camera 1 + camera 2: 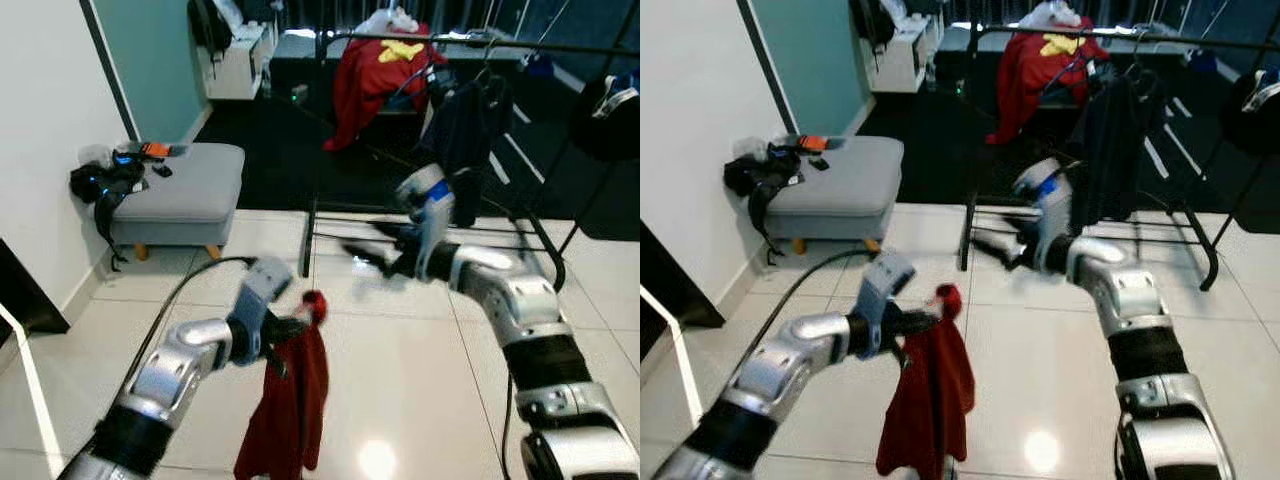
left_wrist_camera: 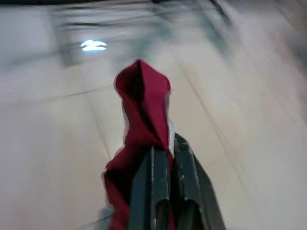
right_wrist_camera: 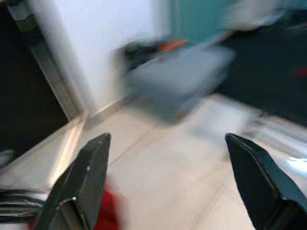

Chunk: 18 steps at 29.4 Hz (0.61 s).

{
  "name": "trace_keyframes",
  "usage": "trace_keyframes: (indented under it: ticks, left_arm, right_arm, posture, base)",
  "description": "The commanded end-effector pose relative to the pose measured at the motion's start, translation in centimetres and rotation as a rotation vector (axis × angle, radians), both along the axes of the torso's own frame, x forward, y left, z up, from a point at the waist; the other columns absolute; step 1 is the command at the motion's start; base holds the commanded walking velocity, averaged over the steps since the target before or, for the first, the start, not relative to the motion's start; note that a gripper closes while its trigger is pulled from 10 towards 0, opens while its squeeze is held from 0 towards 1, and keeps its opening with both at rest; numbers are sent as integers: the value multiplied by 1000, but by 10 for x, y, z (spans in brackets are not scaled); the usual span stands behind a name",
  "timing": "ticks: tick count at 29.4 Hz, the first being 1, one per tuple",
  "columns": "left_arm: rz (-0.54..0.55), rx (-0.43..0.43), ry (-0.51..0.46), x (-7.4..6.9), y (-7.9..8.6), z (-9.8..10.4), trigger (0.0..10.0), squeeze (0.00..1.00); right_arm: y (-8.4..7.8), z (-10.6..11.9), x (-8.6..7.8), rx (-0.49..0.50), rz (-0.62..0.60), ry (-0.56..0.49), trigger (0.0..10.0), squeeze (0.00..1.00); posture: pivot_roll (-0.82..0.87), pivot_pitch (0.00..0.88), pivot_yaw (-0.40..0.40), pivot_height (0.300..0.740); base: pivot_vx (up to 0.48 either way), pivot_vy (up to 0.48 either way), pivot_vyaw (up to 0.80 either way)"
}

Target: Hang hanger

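A dark red garment (image 1: pixel 293 400) hangs from my left gripper (image 1: pixel 297 326), low over the tiled floor at centre left. In the left wrist view the black fingers (image 2: pixel 152 187) are shut on the red cloth (image 2: pixel 141 100); any hanger under it is hidden. My right gripper (image 1: pixel 372 257) is held out to the right of the garment and apart from it, in front of the rack's base. Its fingers (image 3: pixel 81 179) stand wide open with nothing between them. The black clothes rack rail (image 1: pixel 520 45) runs across the top right, with a dark garment (image 1: pixel 465 130) hanging from it.
A grey ottoman (image 1: pixel 185 185) stands by the white wall at left, with a black bag (image 1: pixel 100 185) against it. The rack's low base bars (image 1: pixel 330 212) lie on the floor ahead. A red and yellow garment (image 1: pixel 375 75) is draped behind the rack.
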<state>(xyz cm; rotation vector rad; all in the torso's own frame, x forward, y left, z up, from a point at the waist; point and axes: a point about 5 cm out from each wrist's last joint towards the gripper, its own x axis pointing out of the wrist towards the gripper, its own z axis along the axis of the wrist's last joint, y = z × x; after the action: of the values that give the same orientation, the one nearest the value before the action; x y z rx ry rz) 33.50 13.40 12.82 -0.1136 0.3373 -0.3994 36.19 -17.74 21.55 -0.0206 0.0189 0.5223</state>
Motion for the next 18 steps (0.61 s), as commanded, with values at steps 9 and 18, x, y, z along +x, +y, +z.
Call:
trace_keyframes:
  ticks: [9, 18]
  left_arm:
    - [414, -232, -5, 21, 39, 35, 0, 0]
    - [467, -278, -70, 31, 27, 81, 0, 0]
  right_arm:
    - [39, -93, -52, -117, 187, 62, 10000, 0]
    - [80, -110, -70, -144, 333, -106, 10000, 0]
  posture:
    - [92, 78, 21, 740]
    - [101, 76, 14, 740]
  base:
    - [0, 0, 0]
    - [0, 0, 0]
